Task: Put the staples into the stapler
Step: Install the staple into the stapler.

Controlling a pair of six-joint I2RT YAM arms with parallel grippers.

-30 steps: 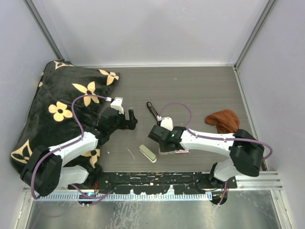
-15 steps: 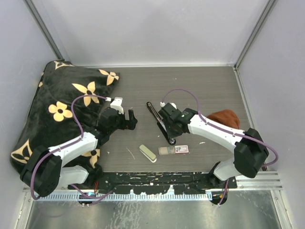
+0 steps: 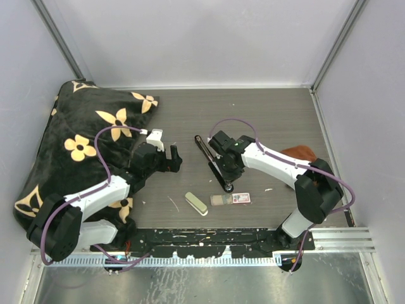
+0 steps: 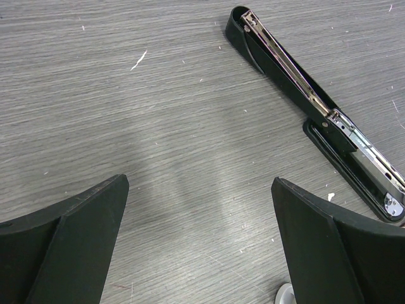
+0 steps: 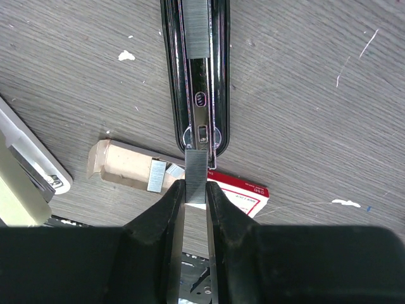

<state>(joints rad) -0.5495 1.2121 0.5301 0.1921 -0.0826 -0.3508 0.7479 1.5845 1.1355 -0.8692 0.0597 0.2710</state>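
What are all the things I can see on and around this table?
stapler: one, black, swung open flat, mid-table
staples: several, silvery-grey, one strip clamped in the right pincer at the stapler's near end
staple box: one, red-and-white, cardboard tray slid out, near edge
oblong: one, cream-green, left of the box
cushion: one, black with cream flowers, far left
cloth: one, brown, right side, partly behind the right arm
table: one, grey wood-grain
left pincer: black, open, empty
right pincer: black, shut on the staples
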